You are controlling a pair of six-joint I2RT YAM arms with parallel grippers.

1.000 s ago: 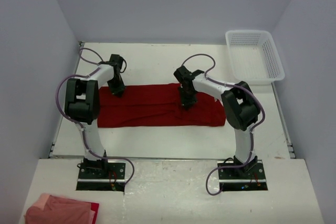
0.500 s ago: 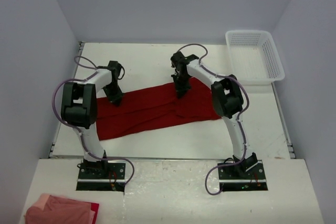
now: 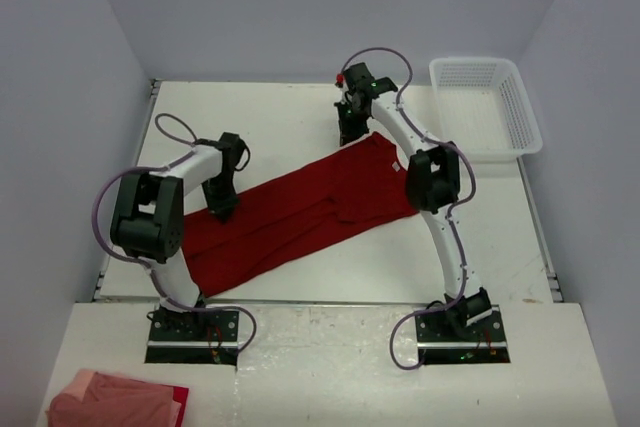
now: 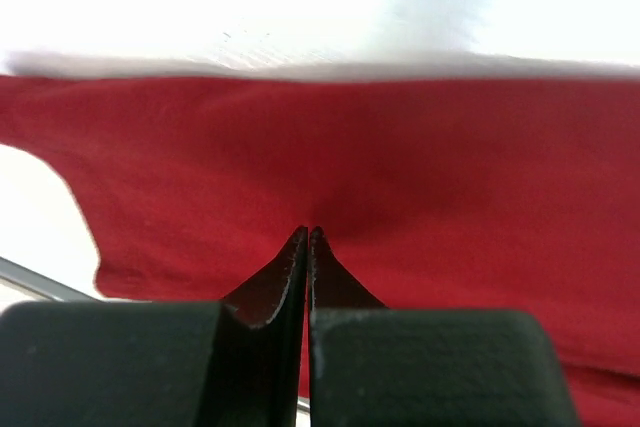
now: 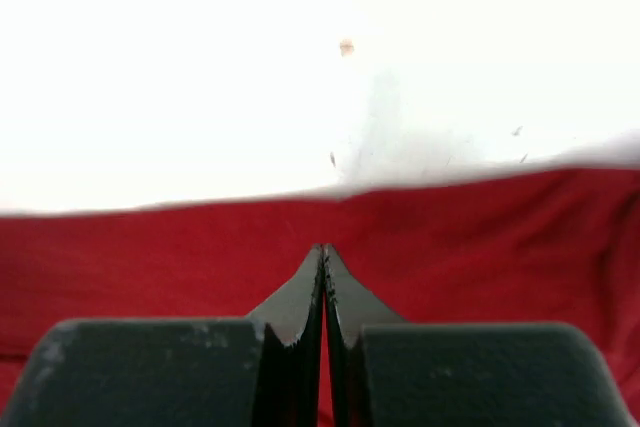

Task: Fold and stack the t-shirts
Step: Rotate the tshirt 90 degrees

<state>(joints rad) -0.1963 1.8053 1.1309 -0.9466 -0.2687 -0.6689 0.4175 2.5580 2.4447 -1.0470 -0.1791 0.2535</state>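
Lying slantwise across the table (image 3: 280, 112), the deep red t-shirt (image 3: 300, 212) is stretching from about 8 o'clock toward 2 o'clock. The left gripper (image 3: 224, 205) is resting on top of it in from the edge, jaws fully closed with no cloth between them, and the right gripper (image 3: 352, 133) is likewise shut and empty, just over the upper edge. Being soft, light and limp, the t-shirt is likely sagging wherever unsupported, so taking hems or shoulder seams at two spread points is looking wisest
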